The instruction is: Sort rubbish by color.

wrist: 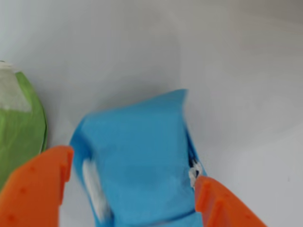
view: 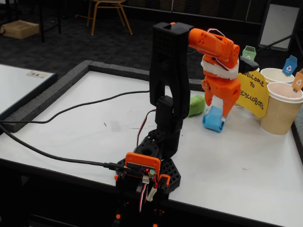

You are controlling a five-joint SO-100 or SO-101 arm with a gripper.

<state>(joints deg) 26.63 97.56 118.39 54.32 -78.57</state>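
Jaws (wrist: pixel 132 189) astride blue lump (wrist: pixel 142 165), nearly touching, not clamped. We note green lump (wrist: pixel 19 127) just left: stray nudge, or blue slipping.

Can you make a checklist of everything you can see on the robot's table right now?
Surface: white table with a dark raised border.
Job's things: blue lump between the claw's fingers; green lump just beside it; orange lump not seen.
Clutter: yellow welcome sign; ribbed paper cups with coloured tags at the right in the fixed view.
Claw: orange claw straddles the blue lump, fingers at its sides; grip cannot be told.
Cables: black cables cross the table to the arm's base.
Surroundings: chair, cardboard box, a second table at left.
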